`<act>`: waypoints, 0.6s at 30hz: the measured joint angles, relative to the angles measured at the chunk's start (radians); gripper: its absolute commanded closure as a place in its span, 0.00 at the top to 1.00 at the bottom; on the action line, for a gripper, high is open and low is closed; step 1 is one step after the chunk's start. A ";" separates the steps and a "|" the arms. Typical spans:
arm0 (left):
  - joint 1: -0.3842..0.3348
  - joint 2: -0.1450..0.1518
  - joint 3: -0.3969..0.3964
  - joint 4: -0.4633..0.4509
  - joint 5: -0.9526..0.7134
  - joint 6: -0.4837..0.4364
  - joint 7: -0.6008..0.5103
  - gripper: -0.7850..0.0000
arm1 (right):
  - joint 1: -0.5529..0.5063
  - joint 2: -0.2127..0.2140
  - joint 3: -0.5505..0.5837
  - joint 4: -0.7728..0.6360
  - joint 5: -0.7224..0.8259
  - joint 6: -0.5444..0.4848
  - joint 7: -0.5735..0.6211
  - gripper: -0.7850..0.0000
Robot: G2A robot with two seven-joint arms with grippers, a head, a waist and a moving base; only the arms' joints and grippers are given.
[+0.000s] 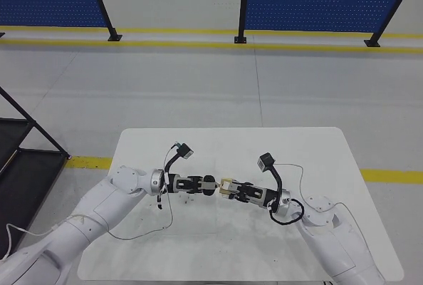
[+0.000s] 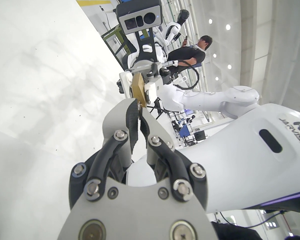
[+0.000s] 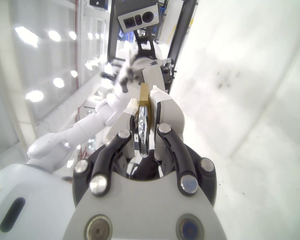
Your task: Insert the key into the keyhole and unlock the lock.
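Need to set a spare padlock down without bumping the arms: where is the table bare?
Crowded mid-table: the left gripper, shut on the key, meets the lock held by the right gripper. The table is bare in the far strip between them and its far edge, out to both far corners, and in the middle patch toward its near edge.

The brass padlock [image 3: 144, 93] is sitting clamped edge-on in the right gripper [image 1: 233, 189], chrome shackle pointing back toward the wrist, while the small silver key [image 2: 139, 106], pinched in the left gripper [image 2: 139, 110], is touching its far end face.
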 measured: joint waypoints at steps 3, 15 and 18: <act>0.001 0.000 -0.003 -0.006 0.023 -0.013 0.013 0.00 | 0.000 0.000 0.000 0.000 0.000 0.000 0.000 0.00; 0.020 0.013 -0.006 -0.044 0.158 -0.129 0.128 0.00 | 0.000 0.000 0.000 0.000 0.000 0.000 0.000 0.00; 0.021 0.018 -0.001 -0.047 0.189 -0.159 0.159 0.00 | 0.000 0.000 0.000 0.000 0.000 0.000 0.000 0.00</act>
